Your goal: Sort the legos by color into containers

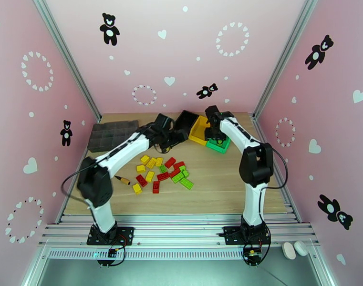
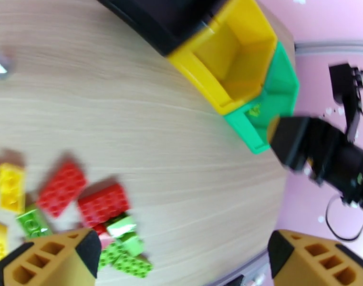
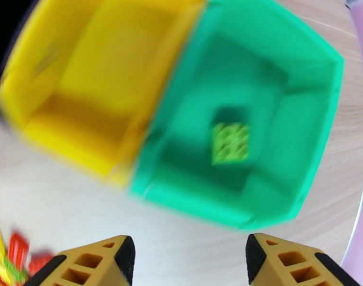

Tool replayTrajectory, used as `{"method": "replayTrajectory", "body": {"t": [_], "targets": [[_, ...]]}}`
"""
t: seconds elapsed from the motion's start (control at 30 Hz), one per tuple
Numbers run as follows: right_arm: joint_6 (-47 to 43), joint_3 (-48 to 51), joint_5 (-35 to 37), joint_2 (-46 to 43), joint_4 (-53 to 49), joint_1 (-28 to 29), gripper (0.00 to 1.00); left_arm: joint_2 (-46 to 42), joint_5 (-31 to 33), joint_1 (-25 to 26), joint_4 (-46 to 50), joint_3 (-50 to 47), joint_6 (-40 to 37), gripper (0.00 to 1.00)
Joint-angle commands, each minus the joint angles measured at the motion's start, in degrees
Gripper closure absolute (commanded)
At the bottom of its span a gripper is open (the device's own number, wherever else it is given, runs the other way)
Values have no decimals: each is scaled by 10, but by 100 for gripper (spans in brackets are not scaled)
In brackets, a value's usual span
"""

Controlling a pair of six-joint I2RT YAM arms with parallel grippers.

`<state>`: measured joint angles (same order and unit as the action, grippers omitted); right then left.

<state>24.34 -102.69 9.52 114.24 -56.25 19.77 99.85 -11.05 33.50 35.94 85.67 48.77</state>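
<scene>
Right gripper (image 3: 188, 256) hangs over the green bin (image 3: 315, 139), jaws parted about halfway with nothing between them. A green brick (image 3: 230, 143) lies on that bin's floor, right below. The yellow bin (image 3: 86, 125) beside it looks empty, though the wrist view is blurred. Left gripper (image 2: 181, 253) stands wide and empty too, low over the table (image 1: 229, 187) near the black bin (image 1: 186, 121). The rest of the legos (image 1: 162, 172) sit in a loose pile mid-table, with red, yellow and green mixed and some touching.

The drop seems done, so the step in hand is probably the trip back for another brick. To do it well, the right arm should rise clear of the bin rim before swinging, so it does not nudge the joined bins. A brick at the pile's edge is the better pick, since it has free sides. The jaws should square up across its short sides. Both arms are close together near the bins, so they should take turns.
</scene>
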Motion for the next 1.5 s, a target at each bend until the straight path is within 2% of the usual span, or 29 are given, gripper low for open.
{"method": "replayTrajectory", "body": {"t": [0.0,0.2,0.47,0.67,0.9,1.07,1.47], "targets": [[-28,59,-67,-57,11,31,34,-55,77,-5,-23,-74,9,2],[-32,200,-147,-122,64,106,32,-120,60,-23,-17,-179,52,2],[-20,302,-161,-153,100,213,27,-220,74,-25,-42,-304,107,2],[-25,317,-142,-117,102,255,25,-291,91,-25,-40,-368,141,2],[-23,297,-116,-61,98,269,26,-340,97,-25,-25,-418,157,2],[-19,282,-100,-41,94,283,33,-358,103,-26,-17,-429,162,2],[8,258,-102,-33,82,311,63,-332,87,-26,-41,-430,160,2]]}}
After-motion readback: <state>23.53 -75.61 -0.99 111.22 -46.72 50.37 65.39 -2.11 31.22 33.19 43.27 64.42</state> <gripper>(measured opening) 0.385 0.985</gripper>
